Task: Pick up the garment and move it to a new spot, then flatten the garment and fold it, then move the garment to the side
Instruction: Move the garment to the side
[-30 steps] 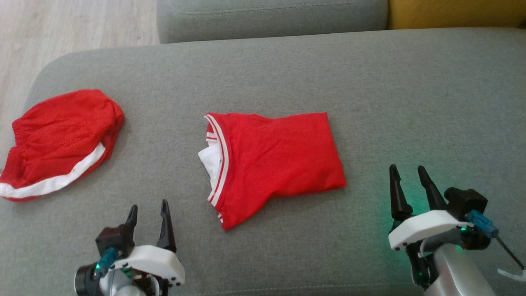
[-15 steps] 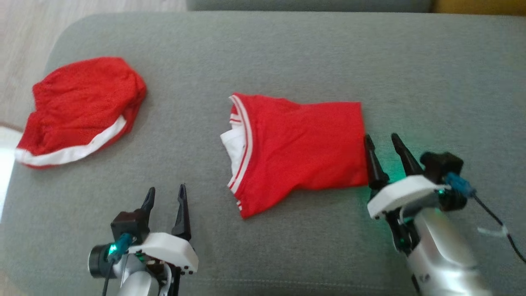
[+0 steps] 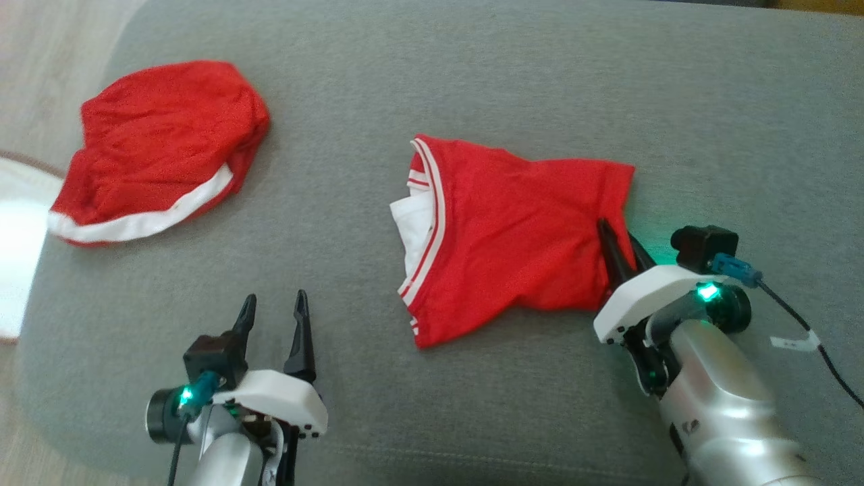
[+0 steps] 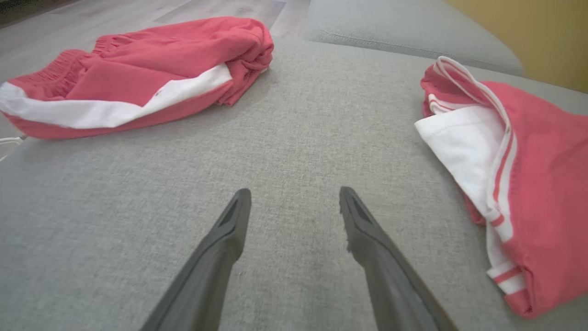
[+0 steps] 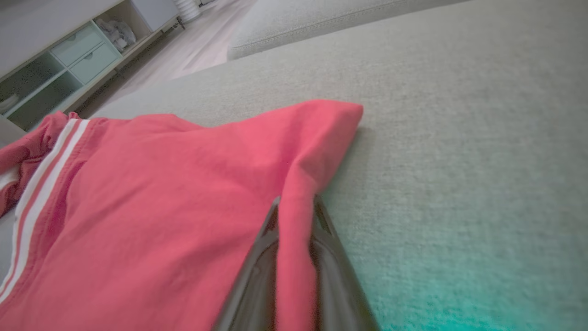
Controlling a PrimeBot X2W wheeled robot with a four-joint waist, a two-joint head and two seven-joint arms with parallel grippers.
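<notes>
One ridge of red cloth stands pinched between the jaws of the right gripper, which are closed on the near right edge of the red jersey. The rest of the jersey lies on the grey sofa cushion, spreading left of those jaws and a little beyond them. The left gripper hangs just above bare cushion with its jaws spread wide and nothing between them; the jersey's striped trim lies off to their right, apart from them

Judging by its compact, doubled-over shape, the jersey looks already flattened and folded. What is left is then most likely the last step, carrying it to the side, and it is not yet lifted clear of the cushion. If this is instead the first pick-up, nearly everything remains; the shape alone does not settle it

How many layers the right jaws have caught cannot be told, because the cloth drapes over the inner faces of the fingers. The white cloth peeking out at the trim could be a lining or a tucked layer. Farther off, ahead and left of the left jaws, red shorts with a white band lie bunched, their far side hidden. Beyond the right jaws and to their left, a pale shelf unit is blurred and cut off by the frame
</notes>
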